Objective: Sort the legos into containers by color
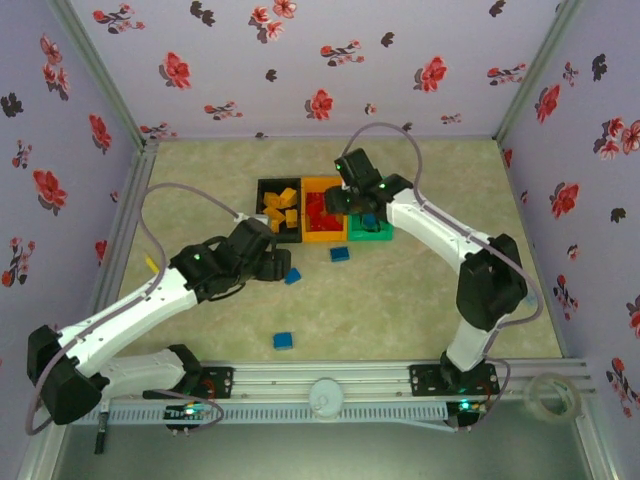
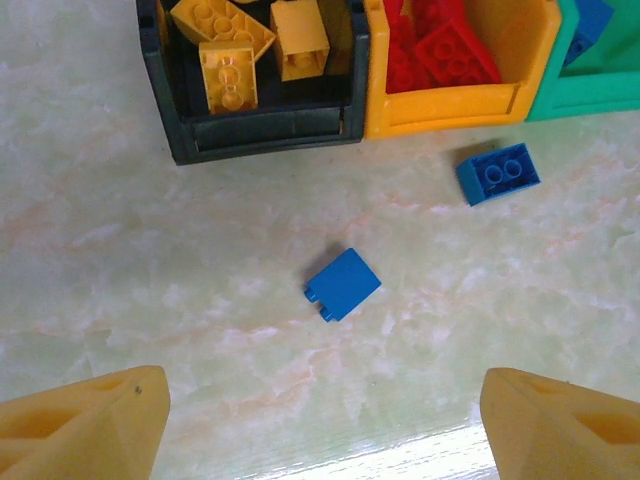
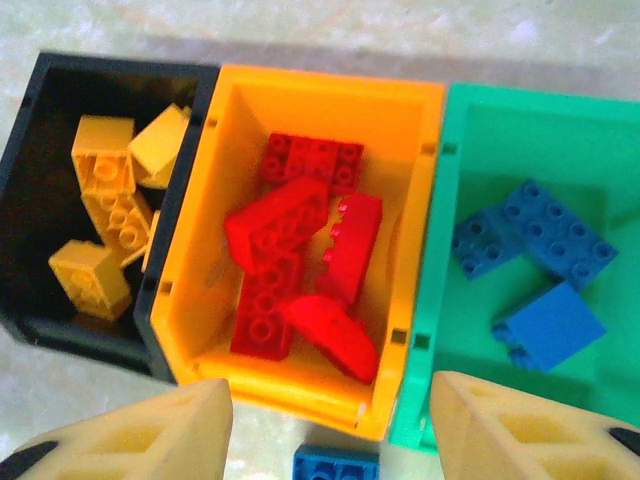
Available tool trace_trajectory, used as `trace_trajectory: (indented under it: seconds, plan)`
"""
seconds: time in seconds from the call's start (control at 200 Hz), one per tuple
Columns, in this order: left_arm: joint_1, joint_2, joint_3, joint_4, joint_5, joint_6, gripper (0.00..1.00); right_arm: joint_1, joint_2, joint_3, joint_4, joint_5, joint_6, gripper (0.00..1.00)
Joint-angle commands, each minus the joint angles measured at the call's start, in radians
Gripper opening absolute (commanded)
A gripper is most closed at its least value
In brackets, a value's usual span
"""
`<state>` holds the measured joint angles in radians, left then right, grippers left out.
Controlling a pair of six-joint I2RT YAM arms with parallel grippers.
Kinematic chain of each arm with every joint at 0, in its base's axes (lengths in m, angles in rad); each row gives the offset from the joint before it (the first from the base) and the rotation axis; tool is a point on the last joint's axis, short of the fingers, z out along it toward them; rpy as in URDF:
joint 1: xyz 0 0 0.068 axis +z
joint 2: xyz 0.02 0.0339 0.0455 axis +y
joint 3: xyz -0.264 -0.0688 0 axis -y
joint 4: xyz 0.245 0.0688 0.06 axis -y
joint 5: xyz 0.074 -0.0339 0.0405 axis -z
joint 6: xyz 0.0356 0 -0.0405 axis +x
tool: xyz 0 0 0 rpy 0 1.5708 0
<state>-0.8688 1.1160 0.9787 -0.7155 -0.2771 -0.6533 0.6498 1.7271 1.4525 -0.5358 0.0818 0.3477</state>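
Note:
Three joined containers stand mid-table: black (image 1: 262,186), orange (image 1: 322,238) and green (image 1: 372,238). Yellow legos (image 3: 105,210) lie in the black bin (image 3: 40,150), red ones (image 3: 300,260) in the orange bin (image 3: 330,85), blue ones (image 3: 545,250) in the green bin (image 3: 540,100). My right gripper (image 3: 330,430) hangs open over the orange bin's near wall, nothing between its fingers. My left gripper (image 2: 325,420) is open over bare table, short of a blue lego (image 2: 342,284). A second blue lego (image 2: 498,173) lies nearer the bins, and a third (image 1: 283,341) near the front rail.
A roll of clear tape (image 1: 553,395) sits outside the front right corner. A thin yellow piece (image 1: 152,264) lies near the left wall. Flowered walls close in three sides. The arm rail (image 1: 330,380) runs along the near edge.

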Motion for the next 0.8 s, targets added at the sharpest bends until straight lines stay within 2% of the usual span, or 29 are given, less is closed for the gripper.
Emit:
trace_trajectory:
  seconds: [0.0, 0.23, 0.45, 0.795]
  plan:
    - [-0.009, 0.005, -0.026, -0.002, -0.023, -0.019, 0.82, 0.05, -0.046, -0.054, 0.037, 0.005, 0.008, 0.56]
    - [-0.008, -0.012, -0.13, 0.09, 0.045, 0.0, 0.82, 0.157, -0.066, -0.167, 0.098, 0.009, 0.07, 0.57]
    - [-0.009, -0.065, -0.278, 0.191, 0.112, -0.007, 0.82, 0.253, -0.023, -0.225, 0.151, 0.019, 0.132, 0.58]
    - [-0.015, -0.216, -0.36, 0.136, 0.121, -0.028, 0.82, 0.354, 0.106, -0.223, 0.215, -0.011, 0.182, 0.62]
